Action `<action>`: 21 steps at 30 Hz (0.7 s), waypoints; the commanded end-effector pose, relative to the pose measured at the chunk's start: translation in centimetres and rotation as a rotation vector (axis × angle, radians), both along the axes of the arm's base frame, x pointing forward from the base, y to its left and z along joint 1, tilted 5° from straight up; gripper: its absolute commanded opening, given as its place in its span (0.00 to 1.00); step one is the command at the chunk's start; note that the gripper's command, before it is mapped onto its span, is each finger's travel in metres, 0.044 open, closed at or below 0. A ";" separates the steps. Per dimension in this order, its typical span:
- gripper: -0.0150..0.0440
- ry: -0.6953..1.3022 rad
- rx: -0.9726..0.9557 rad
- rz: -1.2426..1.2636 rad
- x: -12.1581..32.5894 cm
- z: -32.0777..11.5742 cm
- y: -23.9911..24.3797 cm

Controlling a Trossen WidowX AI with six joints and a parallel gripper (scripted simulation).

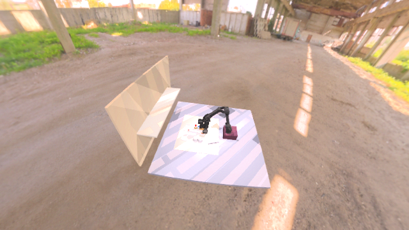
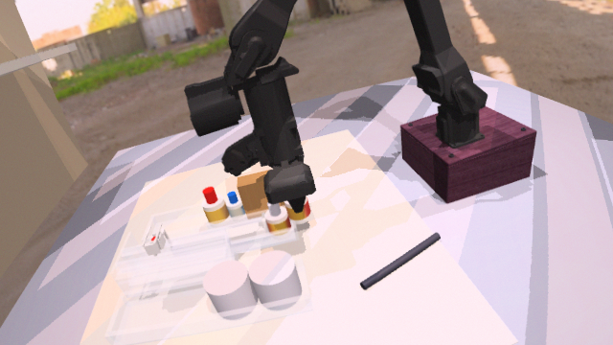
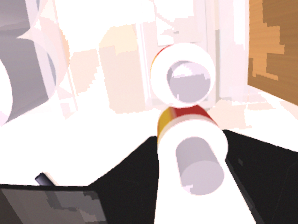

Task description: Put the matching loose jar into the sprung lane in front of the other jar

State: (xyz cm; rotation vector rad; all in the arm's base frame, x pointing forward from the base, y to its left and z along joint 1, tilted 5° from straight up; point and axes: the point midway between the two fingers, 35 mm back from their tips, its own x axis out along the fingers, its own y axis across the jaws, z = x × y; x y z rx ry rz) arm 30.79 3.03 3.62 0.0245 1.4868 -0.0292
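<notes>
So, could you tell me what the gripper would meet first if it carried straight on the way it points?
Probably the lane floor: the gripper, shut on a grey-capped jar, points steeply down, with the matching jar just ahead, though depth is unclear.

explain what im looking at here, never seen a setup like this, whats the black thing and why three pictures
The black thing is a robot arm bolted to a dark purple block. One picture looks down from far off, one stands close beside the table, and the blurry one is a camera on the arm's wrist, looking past its fingers. At the arm's tip is a gripper, shut on a small jar with a grey cap. A matching grey-capped jar stands just ahead of it in a clear plastic lane. Nearby stand a red-capped jar, a blue-capped jar, a brown box, two pale cylinders and a dark rod.
</notes>
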 end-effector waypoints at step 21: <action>0.25 -0.028 0.003 0.004 1.6 0.5 0.0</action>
